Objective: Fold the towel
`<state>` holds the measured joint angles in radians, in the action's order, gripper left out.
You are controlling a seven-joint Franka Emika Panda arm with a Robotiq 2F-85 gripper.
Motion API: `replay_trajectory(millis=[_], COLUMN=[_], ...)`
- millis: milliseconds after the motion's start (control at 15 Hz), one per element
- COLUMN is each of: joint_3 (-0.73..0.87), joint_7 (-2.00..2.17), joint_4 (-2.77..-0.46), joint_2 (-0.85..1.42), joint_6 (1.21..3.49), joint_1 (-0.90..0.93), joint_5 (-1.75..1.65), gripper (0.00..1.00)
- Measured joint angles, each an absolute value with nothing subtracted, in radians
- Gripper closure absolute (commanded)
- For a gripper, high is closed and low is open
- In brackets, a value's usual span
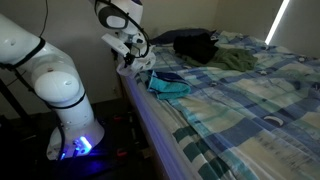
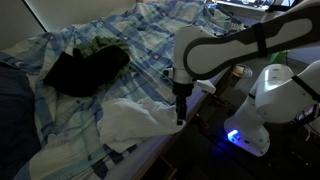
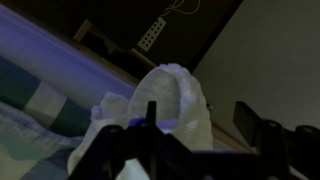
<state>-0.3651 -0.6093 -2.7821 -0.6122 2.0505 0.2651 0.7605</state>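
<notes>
The white towel (image 2: 128, 122) lies rumpled at the bed's edge. In an exterior view it shows as a small white heap (image 1: 142, 64) beside the teal cloth (image 1: 168, 87). My gripper (image 2: 180, 118) points down at the towel's edge corner, over the side of the bed, and also shows in an exterior view (image 1: 128, 55). In the wrist view the gripper (image 3: 197, 115) has its fingers wide apart, with a hump of the towel (image 3: 175, 95) between them, nearer one finger. The jaws are open.
A dark garment (image 2: 80, 70) with an olive-green one (image 2: 100, 46) lies further in on the plaid blue bedsheet (image 2: 150, 40); both show in an exterior view (image 1: 195, 45) (image 1: 236, 60). The robot's base (image 2: 262, 120) stands right beside the bed. A power strip (image 3: 152, 34) lies on the floor.
</notes>
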Motion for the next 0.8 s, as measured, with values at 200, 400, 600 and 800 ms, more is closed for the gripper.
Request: replay_trajectory(millis=[200, 400, 600, 800], joint_3=[-0.374, -0.383, -0.387, -0.390], joint_7=[-0.609, -0.609, -0.609, -0.607], joint_4=[-2.779, -2.778, -2.778, -2.775], joint_2=[-0.646, -0.685, -0.714, -0.754], joint_6=[2.050, 2.050, 2.050, 2.050], joint_1=[0.281, 0.310, 0.341, 0.353], joint_5=[0.761, 0.762, 0.762, 0.762], gripper=[0.00, 0.00, 0.00, 0.00])
